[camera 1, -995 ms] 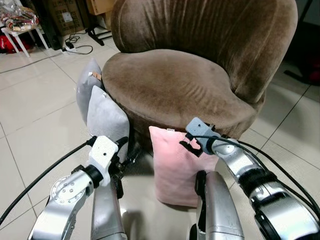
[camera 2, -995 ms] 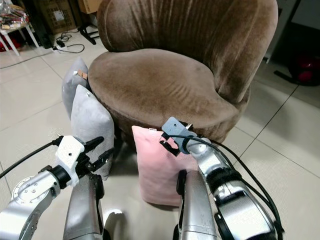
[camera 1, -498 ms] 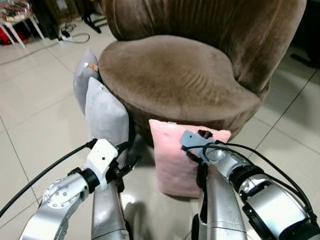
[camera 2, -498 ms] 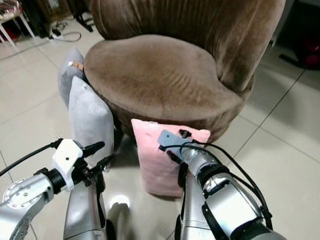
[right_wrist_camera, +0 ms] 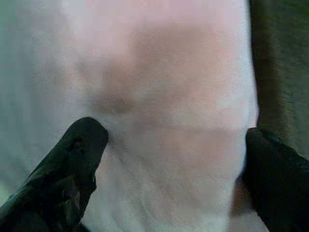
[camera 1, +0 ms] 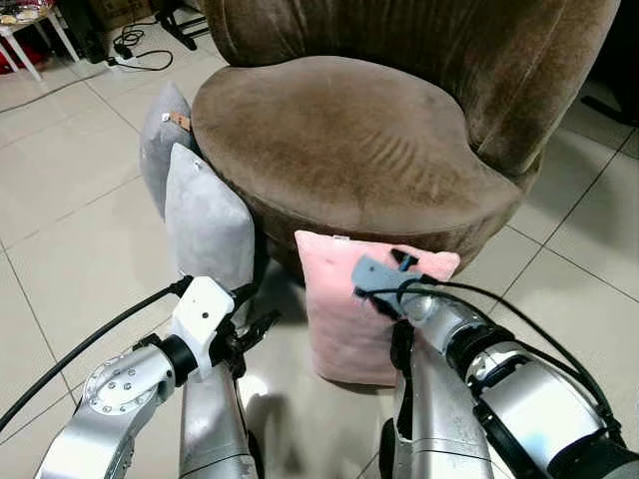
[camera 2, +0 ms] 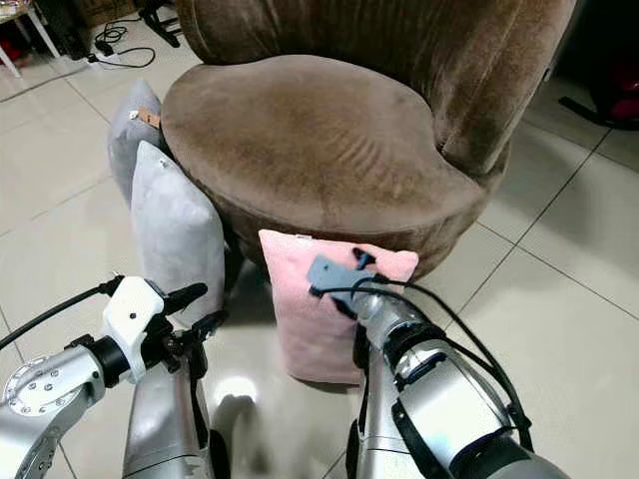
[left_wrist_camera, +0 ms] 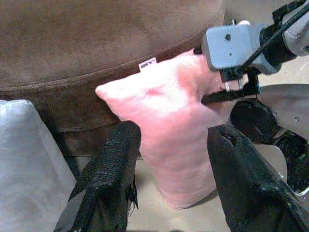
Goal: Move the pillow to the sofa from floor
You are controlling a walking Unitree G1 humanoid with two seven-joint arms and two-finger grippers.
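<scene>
A soft pink square pillow [camera 1: 344, 299] stands upright on the glossy pale tiled floor [camera 1: 70, 230], leaning against the front of a round brown velvet sofa chair [camera 1: 349, 140], with two grey fabric cushions [camera 1: 205, 225] propped against the chair's left side. The right gripper [right_wrist_camera: 169, 169] is at the pillow's upper edge, its black fingers [right_wrist_camera: 72, 159] spread wide with pink fabric pressed between them, while the left gripper [left_wrist_camera: 169, 169] hovers just beside the pillow, fingers apart and holding nothing. Far back, black cables [camera 1: 140, 55] lie on the tiles near a white table leg [camera 1: 30, 45].
</scene>
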